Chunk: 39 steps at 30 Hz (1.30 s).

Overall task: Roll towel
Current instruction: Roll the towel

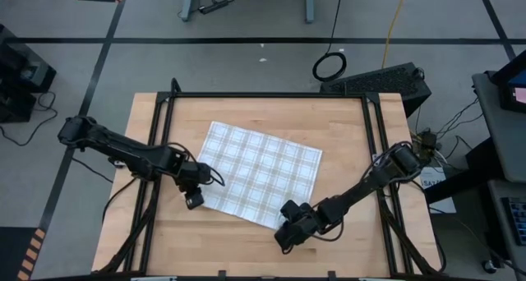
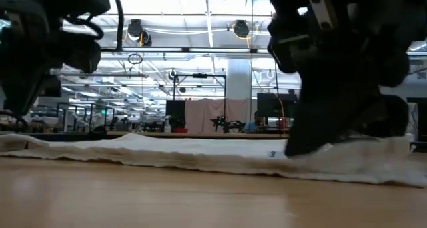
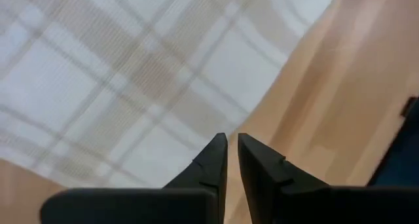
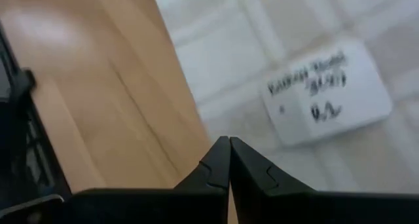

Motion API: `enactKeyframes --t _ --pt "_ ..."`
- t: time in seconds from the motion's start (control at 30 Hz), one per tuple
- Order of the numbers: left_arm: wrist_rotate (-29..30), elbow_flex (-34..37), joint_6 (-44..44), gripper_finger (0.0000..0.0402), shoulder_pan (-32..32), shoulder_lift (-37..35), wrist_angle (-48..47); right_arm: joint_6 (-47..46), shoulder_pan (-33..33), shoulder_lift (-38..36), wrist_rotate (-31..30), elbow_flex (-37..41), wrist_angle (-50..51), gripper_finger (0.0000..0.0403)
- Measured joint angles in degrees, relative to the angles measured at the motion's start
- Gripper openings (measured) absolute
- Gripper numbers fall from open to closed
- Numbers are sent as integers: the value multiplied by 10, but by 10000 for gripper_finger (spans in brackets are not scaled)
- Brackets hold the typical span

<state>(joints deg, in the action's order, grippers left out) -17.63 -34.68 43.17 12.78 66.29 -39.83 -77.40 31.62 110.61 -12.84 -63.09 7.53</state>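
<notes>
The towel (image 1: 259,170), white with thin grey check lines, lies spread flat and slanted on the wooden table (image 1: 246,252). A white label (image 4: 327,93) sits near its near right corner. My left gripper (image 1: 195,201) hovers over the towel's near left corner (image 3: 131,73). It is all but shut, with a thin slit and nothing between the fingers (image 3: 232,140). My right gripper (image 1: 284,230) is shut at the towel's near right corner, beside the label. In the low view the towel (image 2: 200,151) stretches across the table as a low white band. My right gripper (image 4: 229,140) comes down slanting from the table's right side, its shut fingertips right at the towel's near edge (image 4: 219,129), close to the label. In the low view the dark fingers (image 2: 300,145) reach down onto the cloth. The towel stays lying on the table.
Black frame rails run along the table's left side (image 1: 156,174) and right side (image 1: 382,149). Another, along the table's near edge, shows at the edge of the right wrist view (image 4: 19,119). Bare wood lies between the towel and the near edge.
</notes>
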Motion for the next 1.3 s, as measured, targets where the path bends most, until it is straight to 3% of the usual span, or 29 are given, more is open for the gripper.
enactKeyframes --t 0.23,0.6,0.97,1.17,1.3 --pt "1 -12 0 44 0 1 2 15 1 -66 24 0 15 0" --pt "11 -13 -1 44 0 1 9 131 0 -197 -53 0 211 0" --pt "1 -23 45 44 1 -15 -6 267 -1 -212 -57 0 241 0" --pt "67 -41 13 44 -1 -24 11 319 -6 -212 -127 9 229 0" --pt "112 -41 -47 44 0 -22 68 311 -13 -211 -214 70 129 0"
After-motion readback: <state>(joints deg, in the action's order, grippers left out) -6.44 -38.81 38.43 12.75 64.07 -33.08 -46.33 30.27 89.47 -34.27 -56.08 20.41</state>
